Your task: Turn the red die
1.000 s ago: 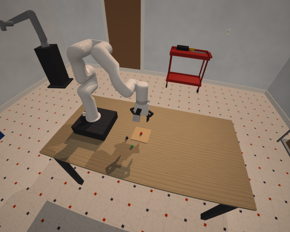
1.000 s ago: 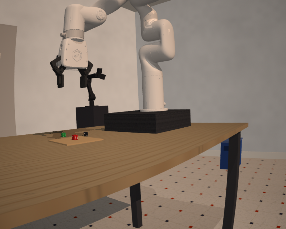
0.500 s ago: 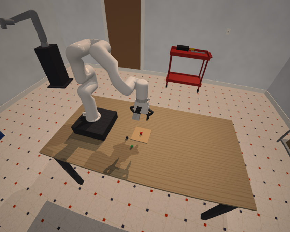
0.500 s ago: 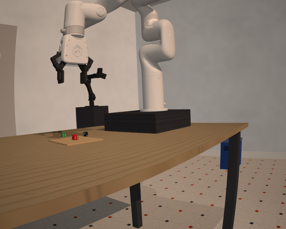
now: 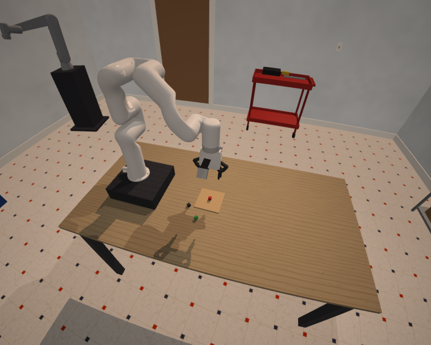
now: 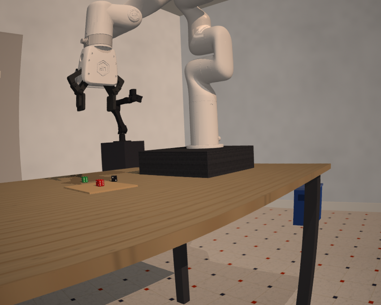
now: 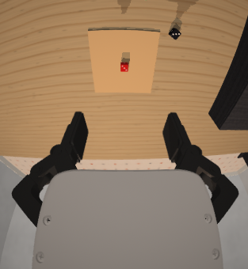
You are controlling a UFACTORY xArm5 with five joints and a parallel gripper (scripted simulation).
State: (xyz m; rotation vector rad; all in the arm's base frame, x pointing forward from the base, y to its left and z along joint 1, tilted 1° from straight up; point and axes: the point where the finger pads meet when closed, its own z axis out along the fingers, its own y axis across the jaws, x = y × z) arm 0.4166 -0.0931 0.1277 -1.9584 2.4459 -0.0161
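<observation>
The red die (image 5: 210,198) (image 6: 100,182) (image 7: 124,67) sits on the mat (image 5: 203,206) (image 6: 89,190) (image 7: 108,79). It looks hard and light and may slip, so pinch two flat sides, across the middle. It has white dots, three on top, I think. The black die (image 5: 188,205) (image 6: 114,178) (image 7: 174,34) is beside the mat, and so is the green die (image 5: 195,217) (image 6: 84,179). High above, the gripper (image 5: 211,175) (image 6: 96,106) (image 7: 125,122) is wide open, holding nothing.

White arm (image 5: 154,79) (image 6: 208,121), rounded links; blk tool (image 5: 210,174) (image 6: 95,106) (image 7: 125,122) fingers, gray housing w/ screws.
</observation>
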